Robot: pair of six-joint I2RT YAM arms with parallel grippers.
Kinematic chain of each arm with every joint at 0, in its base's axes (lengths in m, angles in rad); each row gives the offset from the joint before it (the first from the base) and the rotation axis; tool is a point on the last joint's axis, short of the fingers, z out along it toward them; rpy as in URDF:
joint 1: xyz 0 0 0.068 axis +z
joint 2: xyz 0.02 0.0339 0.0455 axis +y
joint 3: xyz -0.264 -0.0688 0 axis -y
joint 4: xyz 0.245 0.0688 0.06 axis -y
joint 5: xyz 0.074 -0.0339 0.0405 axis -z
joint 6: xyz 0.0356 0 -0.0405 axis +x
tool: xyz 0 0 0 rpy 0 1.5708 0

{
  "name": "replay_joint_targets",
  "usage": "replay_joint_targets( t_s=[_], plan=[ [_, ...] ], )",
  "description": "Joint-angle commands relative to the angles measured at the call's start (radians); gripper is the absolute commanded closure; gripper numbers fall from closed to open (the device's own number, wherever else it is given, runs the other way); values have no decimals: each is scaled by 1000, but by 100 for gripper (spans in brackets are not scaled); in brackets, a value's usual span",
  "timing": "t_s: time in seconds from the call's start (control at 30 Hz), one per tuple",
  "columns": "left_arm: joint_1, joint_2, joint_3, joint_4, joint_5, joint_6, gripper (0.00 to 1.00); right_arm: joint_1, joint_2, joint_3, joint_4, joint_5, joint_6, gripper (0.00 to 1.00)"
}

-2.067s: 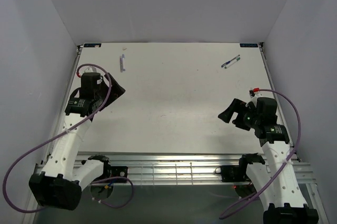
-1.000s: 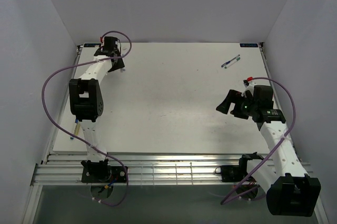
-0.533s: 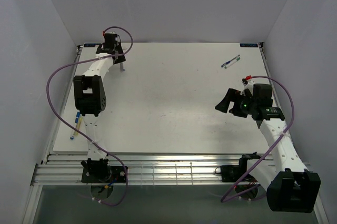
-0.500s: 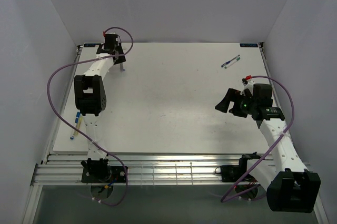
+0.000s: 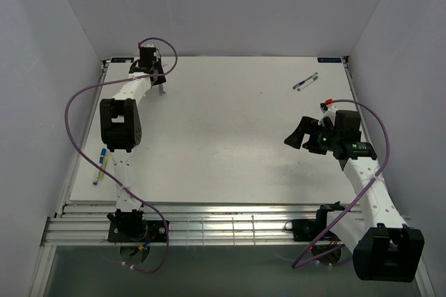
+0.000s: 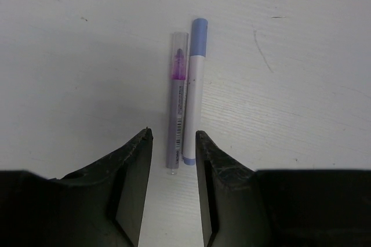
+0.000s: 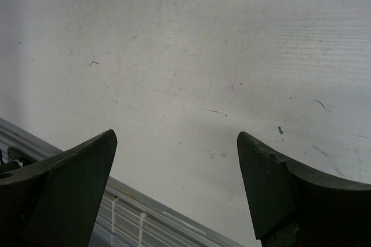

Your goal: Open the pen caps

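Two pens lie side by side at the table's far left. One has a white barrel (image 6: 193, 93) with a blue cap (image 6: 199, 25) at its far end. The other has a grey barrel (image 6: 176, 122) and a clear end showing purple (image 6: 178, 67). My left gripper (image 6: 173, 134) is open with narrow jaws, and the pens' near ends sit between its fingertips. From above, this gripper (image 5: 159, 78) hangs over the far left corner. My right gripper (image 5: 295, 136) is wide open over bare table on the right, and its wrist view shows the same gripper (image 7: 177, 138) with nothing between its fingers.
Two more pens, green and blue (image 5: 304, 82), lie at the far right. A blue and a yellow pen (image 5: 102, 164) lie at the table's left edge. A metal rail (image 5: 230, 224) runs along the near edge. Walls enclose the left, back and right.
My left arm has stretched from mid-left out to the far left corner and settled over the two pens, its jaws narrowing a lot. The right gripper has drifted a little left, staying wide open.
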Motion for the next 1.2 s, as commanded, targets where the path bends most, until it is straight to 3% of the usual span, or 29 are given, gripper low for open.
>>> replay_joint_targets(
  t_s=[0.0,0.33,1.17],
  plan=[
    [12,-13,1,29,-8,11,54,-2,-8,20,38,-19,-22,10],
    [15,15,3,33,1,8,60,-2,-6,26,38,-20,-22,10],
    [15,76,-28,49,24,14,62,-2,-6,23,40,-22,-20,10]
  ],
)
